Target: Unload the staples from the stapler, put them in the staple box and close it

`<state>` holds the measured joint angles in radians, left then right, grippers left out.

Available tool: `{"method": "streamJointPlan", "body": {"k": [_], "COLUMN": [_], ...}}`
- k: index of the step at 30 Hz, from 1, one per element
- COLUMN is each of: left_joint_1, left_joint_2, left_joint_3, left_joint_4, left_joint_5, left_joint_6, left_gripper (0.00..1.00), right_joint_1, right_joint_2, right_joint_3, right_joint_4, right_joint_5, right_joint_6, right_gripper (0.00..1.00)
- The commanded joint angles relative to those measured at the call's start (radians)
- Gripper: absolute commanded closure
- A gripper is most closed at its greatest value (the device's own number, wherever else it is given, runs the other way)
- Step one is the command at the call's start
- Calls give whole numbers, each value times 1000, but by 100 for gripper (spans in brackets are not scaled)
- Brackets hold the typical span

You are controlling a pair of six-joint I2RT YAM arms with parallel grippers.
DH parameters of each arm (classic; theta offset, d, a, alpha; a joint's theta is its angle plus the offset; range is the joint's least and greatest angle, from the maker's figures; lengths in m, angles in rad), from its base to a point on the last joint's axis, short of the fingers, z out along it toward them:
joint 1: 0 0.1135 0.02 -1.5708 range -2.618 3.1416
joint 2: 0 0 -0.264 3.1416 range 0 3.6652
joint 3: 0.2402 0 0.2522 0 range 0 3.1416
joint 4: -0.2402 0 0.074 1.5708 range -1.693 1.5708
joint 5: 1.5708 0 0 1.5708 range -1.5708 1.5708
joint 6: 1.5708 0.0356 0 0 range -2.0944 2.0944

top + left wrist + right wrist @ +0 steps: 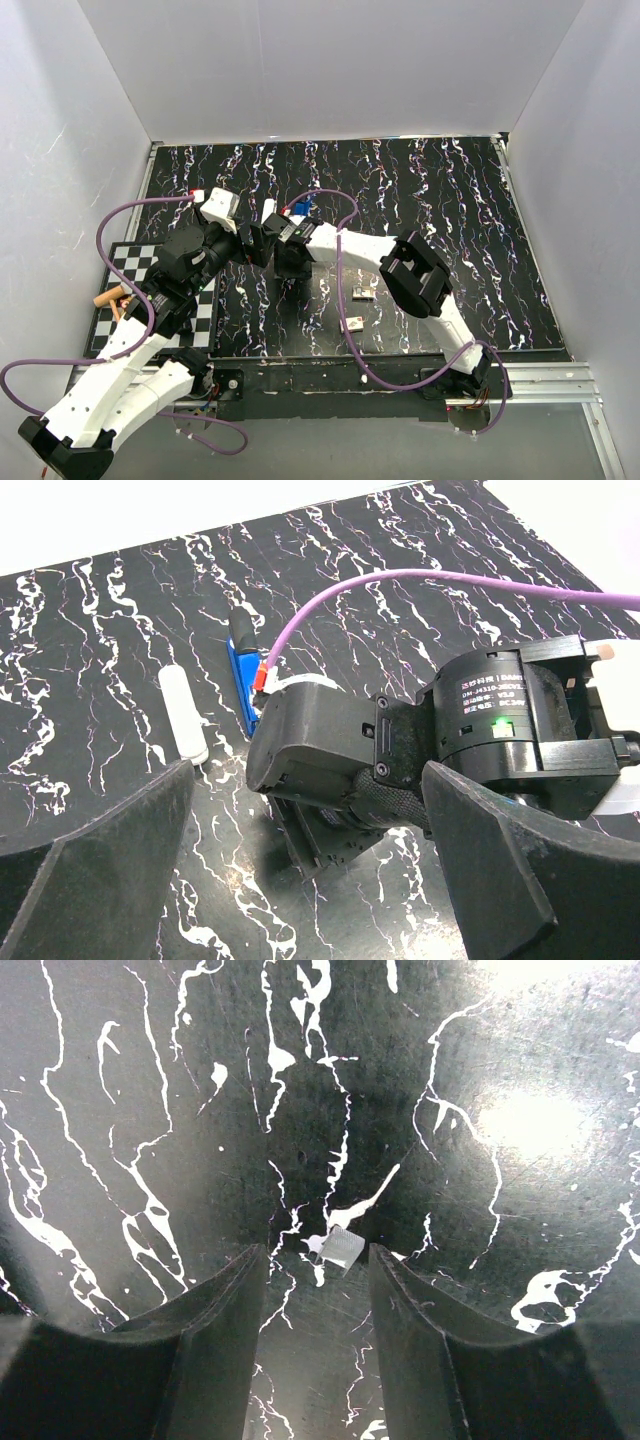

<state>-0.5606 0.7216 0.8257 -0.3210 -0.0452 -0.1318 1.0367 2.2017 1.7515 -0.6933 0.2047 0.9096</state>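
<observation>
Leftmost, a checkered mat (130, 262) lies flat on the marbled black table (450, 200). Next, the left gripper (308, 772) hovers with jaws wide apart, the right arm's wrist (500, 720) blocking its front (a white capsule-shaped piece (183, 712) lies beside the blue stapler (240, 670)). Rightward, the right gripper (315, 1260) stands parted around a small ridged staple block (341, 1248), not clamped.

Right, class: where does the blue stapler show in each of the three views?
Top external: blue stapler peeks out at centre, just beyond the right arm.
Left wrist: blue stapler left of centre, upper half.
Right wrist: not in it.
Shared landmark: black marbled tabletop.
</observation>
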Motion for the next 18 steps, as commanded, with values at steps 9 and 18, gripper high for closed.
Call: {"method": "streamJointPlan", "body": {"k": [9,18], "left_joint_1": [-1,-1], "left_joint_2": [-17,-19], "left_joint_3": [4,4], "left_joint_4": [5,5], "left_joint_5": [8,11], "left_joint_6": [3,3], "left_gripper": [2,2], "right_joint_1": [19,45], "right_joint_2": [50,93], "right_joint_3": [49,123], "right_joint_4": [-51,-103], "right_joint_5": [47,101], "right_joint_6": [-32,-80], "right_gripper": [56,60]}}
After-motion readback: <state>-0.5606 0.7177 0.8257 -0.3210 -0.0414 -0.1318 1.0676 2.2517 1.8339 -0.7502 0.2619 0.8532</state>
